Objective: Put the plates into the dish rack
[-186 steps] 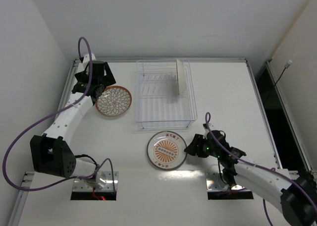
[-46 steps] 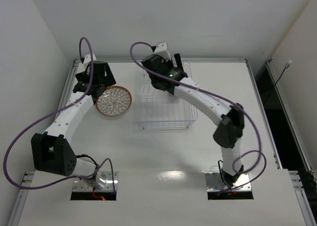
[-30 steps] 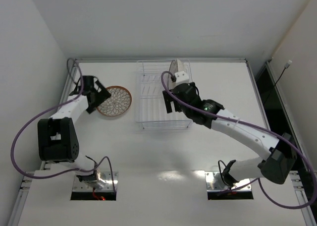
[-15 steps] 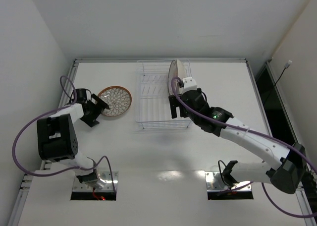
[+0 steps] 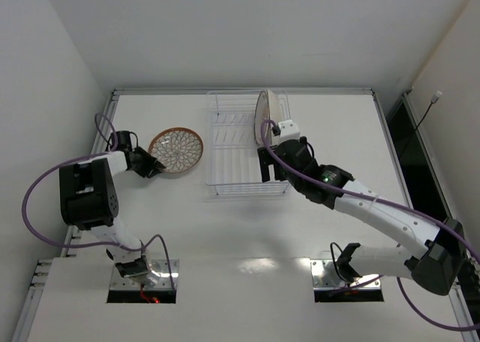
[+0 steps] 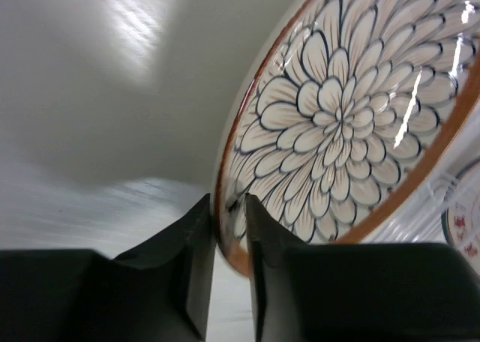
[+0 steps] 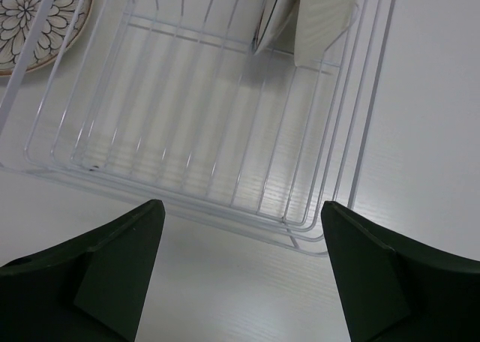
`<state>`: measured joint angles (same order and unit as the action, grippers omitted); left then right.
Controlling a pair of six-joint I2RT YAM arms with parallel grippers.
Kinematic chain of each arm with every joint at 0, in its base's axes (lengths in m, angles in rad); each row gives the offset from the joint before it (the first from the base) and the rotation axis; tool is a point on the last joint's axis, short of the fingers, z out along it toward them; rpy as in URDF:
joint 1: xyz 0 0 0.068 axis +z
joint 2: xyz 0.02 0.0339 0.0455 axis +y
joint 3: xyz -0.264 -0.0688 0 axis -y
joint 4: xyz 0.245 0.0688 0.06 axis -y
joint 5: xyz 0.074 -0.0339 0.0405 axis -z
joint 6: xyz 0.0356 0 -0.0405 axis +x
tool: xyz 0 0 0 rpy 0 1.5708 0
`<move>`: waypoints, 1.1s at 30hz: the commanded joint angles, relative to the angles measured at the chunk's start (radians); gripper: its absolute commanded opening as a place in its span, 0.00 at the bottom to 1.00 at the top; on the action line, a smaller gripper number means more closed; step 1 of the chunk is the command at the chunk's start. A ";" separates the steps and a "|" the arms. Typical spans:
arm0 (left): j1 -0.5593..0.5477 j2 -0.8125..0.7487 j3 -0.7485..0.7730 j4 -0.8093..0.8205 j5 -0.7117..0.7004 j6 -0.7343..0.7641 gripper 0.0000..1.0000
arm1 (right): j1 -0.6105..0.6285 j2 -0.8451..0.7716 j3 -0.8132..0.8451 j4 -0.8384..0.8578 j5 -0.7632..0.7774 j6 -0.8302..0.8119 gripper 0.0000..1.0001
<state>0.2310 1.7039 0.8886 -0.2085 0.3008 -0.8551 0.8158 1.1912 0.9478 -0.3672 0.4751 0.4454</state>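
Seen from above, the left gripper [image 5: 148,164] is a small dark shape at the left edge of the brown-rimmed plate [image 5: 175,150], and its fingers cannot be told apart there. The left wrist camera settles it: the left gripper [image 6: 229,207] has its jaws drawn close, pinching the plate's rim [image 6: 225,237], whose lowest stretch is hidden behind the fingers. The plate [image 6: 337,124] runs off the picture at the top and right. It lies on the table [image 5: 150,229] just left of the dish rack [image 5: 225,185]. In the rack's far right corner two plates [image 5: 268,113] stand on edge, their faces unreadable, their tops cut off in the right wrist view [image 7: 300,12]. The right gripper [image 5: 264,164] hangs over the rack's near right part, jaws spread wide on nothing [image 7: 241,207]. Half a second ago the left jaws stood wide, below and left of the plate; now they grip it. The right arm has barely shifted.
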 commanded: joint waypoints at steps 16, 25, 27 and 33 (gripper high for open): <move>0.048 -0.517 0.176 -0.066 -0.024 0.011 0.00 | -0.021 -0.099 0.019 0.134 -0.215 0.059 0.94; 0.019 -0.771 0.205 -0.111 -0.028 -0.013 0.00 | -0.050 0.036 0.118 0.304 -0.607 0.153 0.97; -0.008 -0.793 0.205 -0.097 0.015 -0.024 0.00 | -0.060 0.099 0.161 0.326 -0.658 0.180 0.97; -0.061 -0.793 0.205 -0.038 0.136 -0.024 0.00 | -0.125 0.162 0.190 0.415 -0.713 0.272 0.97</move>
<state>0.1902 0.9352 1.0653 -0.4213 0.3222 -0.8322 0.7292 1.3403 1.0866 -0.0822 -0.1520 0.6373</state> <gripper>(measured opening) 0.046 0.969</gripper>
